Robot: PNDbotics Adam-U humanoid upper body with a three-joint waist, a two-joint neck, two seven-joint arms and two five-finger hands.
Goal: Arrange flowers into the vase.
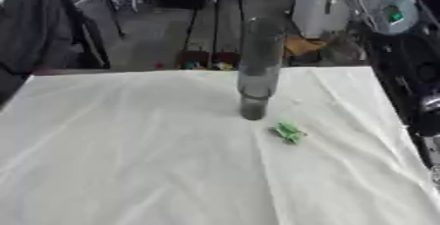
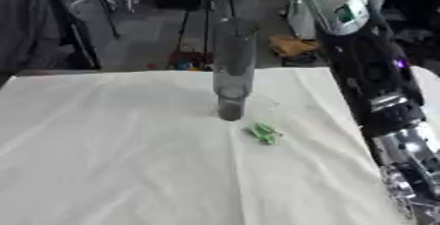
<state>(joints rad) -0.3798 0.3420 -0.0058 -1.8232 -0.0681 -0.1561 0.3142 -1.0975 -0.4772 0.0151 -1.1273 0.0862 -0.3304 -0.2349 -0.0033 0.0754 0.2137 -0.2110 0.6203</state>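
The right arm [image 2: 378, 86] comes down the right edge of the right eye view, black with silver joints, and runs out of the picture at the lower right corner, so the right hand itself is cut off and I cannot tell whether its fingers are straight or curled (only metal links near the wrist show). The left hand appears in neither view. To the left of the arm, apart from it, a small green thing [image 2: 263, 133] lies on the white cloth [image 2: 112, 160]; its shape is too blurred to name, perhaps leaves or a stem. Just beyond it, further from the arm, stands the tall clear vase [image 1: 258, 67], upright on the cloth, its rim hard to trace against the dark floor behind. Nothing shows inside the vase
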